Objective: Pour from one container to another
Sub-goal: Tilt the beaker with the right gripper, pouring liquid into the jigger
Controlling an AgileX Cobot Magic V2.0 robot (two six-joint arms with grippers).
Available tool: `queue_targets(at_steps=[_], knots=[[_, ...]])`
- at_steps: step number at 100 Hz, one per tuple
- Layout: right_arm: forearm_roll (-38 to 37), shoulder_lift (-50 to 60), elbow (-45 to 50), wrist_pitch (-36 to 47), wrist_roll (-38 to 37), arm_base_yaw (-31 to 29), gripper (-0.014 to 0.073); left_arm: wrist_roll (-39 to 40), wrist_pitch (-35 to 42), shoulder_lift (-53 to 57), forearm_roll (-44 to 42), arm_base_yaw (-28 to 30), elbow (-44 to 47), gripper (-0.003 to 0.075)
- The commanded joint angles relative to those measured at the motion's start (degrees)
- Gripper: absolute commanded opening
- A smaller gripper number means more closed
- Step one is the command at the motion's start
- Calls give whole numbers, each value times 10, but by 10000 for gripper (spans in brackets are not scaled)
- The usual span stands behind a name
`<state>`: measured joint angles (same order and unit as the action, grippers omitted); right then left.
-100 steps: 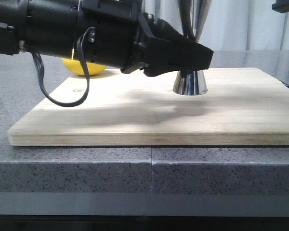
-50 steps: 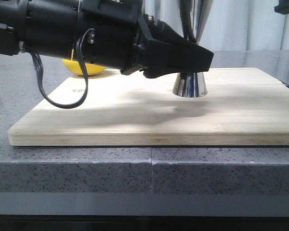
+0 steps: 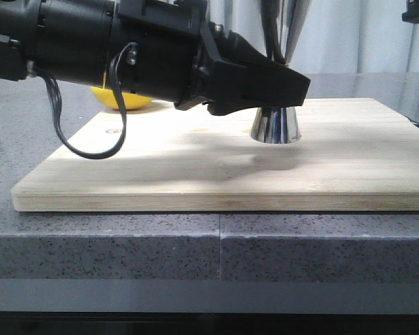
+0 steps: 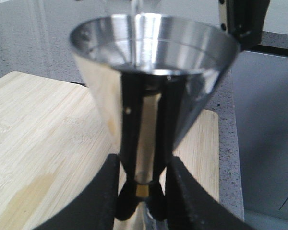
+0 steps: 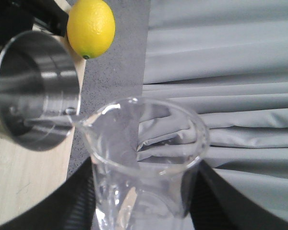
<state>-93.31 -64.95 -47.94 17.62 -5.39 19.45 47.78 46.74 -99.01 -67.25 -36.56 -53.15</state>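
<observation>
The steel jigger [image 3: 274,124] is held just above the wooden board [image 3: 195,167]. Its wide upper cup [image 4: 153,43] fills the left wrist view. My left gripper [image 4: 143,191] reaches in from the left and is shut on the jigger's narrow gold waist, one finger [image 4: 103,196] on each side. My right gripper [image 5: 144,191] is shut on the clear glass beaker [image 5: 144,158], which is tilted. The beaker's pouring lip sits over the rim of the jigger [image 5: 36,91]. A thin clear stream seems to fall into the cup. The beaker and right gripper are not seen in the front view.
A yellow lemon [image 3: 122,100] lies behind my left arm at the board's far left; it also shows in the right wrist view as the lemon [image 5: 91,28]. The board rests on a grey speckled counter [image 3: 195,251]. Grey curtains hang behind.
Almost nothing differs; my left arm and the jigger stay in place with only a tiny shift.
</observation>
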Motion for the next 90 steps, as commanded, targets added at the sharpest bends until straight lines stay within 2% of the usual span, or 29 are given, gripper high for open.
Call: queue_targets(at_steps=[1,27,90], knots=[[8,16,-21,-4,3,0,241,4,40,31,25,-3,-18,-21],[-17,16,-21,-4,3,0,241,4,40,31,24,-3,-18,-21],[-17,16,-21,-5,3,0,241,4,40,31,24,-3,-18,-21]])
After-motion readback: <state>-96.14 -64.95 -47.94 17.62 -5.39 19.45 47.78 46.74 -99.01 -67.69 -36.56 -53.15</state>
